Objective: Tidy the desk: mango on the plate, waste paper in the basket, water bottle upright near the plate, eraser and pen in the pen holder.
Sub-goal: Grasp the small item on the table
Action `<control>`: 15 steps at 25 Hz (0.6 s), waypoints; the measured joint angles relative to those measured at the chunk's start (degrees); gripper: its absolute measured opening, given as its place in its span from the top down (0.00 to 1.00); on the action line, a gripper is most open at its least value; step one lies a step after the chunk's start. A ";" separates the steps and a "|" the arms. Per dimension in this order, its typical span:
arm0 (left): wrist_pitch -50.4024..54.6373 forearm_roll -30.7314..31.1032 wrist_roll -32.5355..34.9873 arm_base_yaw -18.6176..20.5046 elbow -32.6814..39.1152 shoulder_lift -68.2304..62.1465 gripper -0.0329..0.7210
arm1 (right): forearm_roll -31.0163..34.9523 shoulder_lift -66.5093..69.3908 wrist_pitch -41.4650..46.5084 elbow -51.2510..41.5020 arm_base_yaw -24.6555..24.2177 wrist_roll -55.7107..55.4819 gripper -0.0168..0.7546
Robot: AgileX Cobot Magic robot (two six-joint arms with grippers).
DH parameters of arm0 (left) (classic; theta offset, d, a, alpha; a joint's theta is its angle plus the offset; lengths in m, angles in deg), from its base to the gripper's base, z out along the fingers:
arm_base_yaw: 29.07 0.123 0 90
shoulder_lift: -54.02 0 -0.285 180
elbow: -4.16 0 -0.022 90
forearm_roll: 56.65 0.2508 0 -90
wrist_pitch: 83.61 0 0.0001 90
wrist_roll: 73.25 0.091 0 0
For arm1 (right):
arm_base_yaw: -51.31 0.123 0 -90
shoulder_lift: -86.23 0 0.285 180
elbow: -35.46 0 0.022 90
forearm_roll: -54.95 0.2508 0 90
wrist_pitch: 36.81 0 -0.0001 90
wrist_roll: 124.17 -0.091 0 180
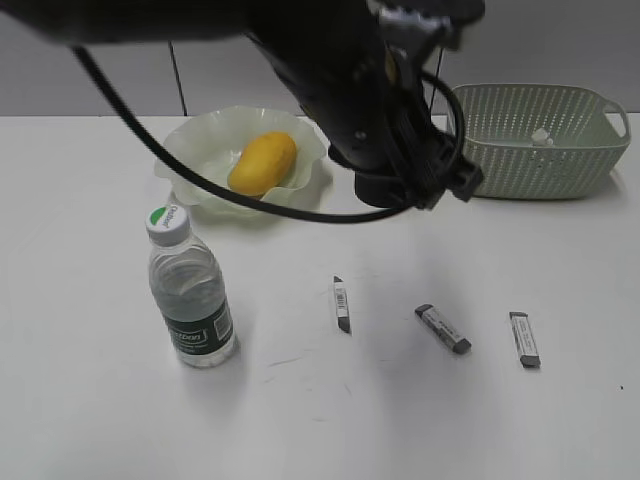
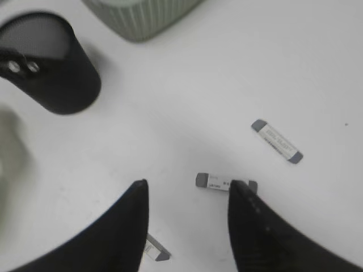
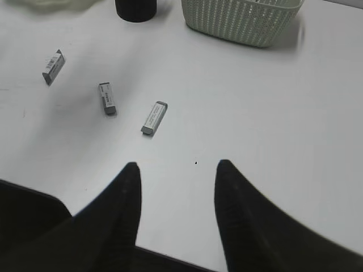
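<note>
Your white flat desk (image 1: 560, 420) is mostly tidied: the yellow-orange mango (image 1: 262, 163) lies on the ruffled pale-green plate (image 1: 205, 135) at 11 o'clock. Three grey paper-sleeved erasers (image 1: 443, 329) remain at 5 o'clock. Both the left tool (image 2: 187, 198) and the right tool (image 3: 177, 173) stand wide and empty; the left could clip the middle eraser and skid it away.

A staged robot test bench rather than a lived-in room: a bare white desk (image 1: 90, 420) against plain grey panelled walls (image 1: 90, 80), under black robot arms (image 1: 360, 90).
</note>
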 joint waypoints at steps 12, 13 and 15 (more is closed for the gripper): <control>12.95 4.82 -20.94 2.32 -10.12 -22.47 0.32 | 0.00 0.00 0.00 0.00 0.00 0.00 0.53; 13.20 5.69 -22.16 2.32 -10.17 -22.69 0.34 | 0.00 0.00 0.00 0.00 0.00 0.00 0.53; 13.47 7.18 -24.04 2.32 -10.44 -23.07 0.36 | 0.05 0.00 0.00 0.00 0.00 0.00 0.53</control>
